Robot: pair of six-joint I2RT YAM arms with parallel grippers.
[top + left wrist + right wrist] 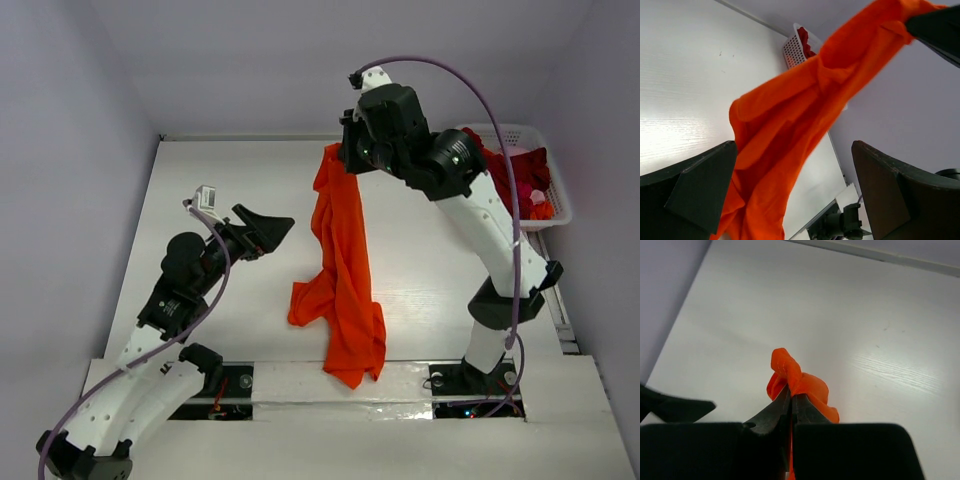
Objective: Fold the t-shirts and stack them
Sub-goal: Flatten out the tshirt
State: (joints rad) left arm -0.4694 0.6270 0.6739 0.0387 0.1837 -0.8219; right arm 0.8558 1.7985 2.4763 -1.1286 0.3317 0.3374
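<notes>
A bright orange t-shirt (343, 270) hangs in a long bunched drape from my right gripper (342, 158), which is shut on its top edge high above the table's middle back. Its lower end rests on the table near the front edge. The right wrist view shows the jaws pinched together on a knot of orange cloth (792, 377). My left gripper (268, 228) is open and empty, to the left of the hanging shirt and pointing toward it. The left wrist view shows the orange t-shirt (800, 130) ahead between the spread fingers. Dark red t-shirts (508, 172) lie in the basket.
A white plastic lattice basket (553, 185) stands at the back right against the wall; it also shows in the left wrist view (792, 50). The white table (230, 170) is bounded by grey walls on the left, back and right.
</notes>
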